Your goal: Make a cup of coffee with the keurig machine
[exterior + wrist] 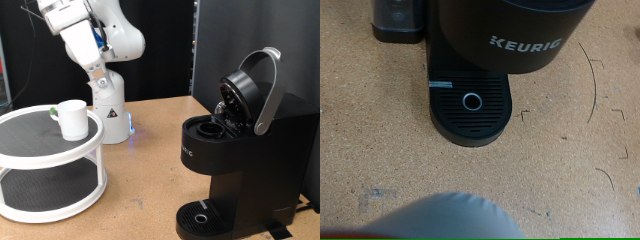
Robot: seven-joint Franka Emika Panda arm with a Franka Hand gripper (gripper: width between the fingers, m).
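The keurig machine (235, 150) stands upright at the exterior view's right with its silver-rimmed lid (255, 88) tipped open and pod chamber exposed, brand face and round drip base (470, 108) turned toward the exterior view's left; the drip base is bare. The cup (72, 118) sits upright on the white two-tier stand (50, 165) at the left, well apart from the machine, handle toward the left. Something is most likely in hand; the gripper is visible in the exterior view but its opening cannot be told, a grey blur (450, 220) alone edging the wrist view.
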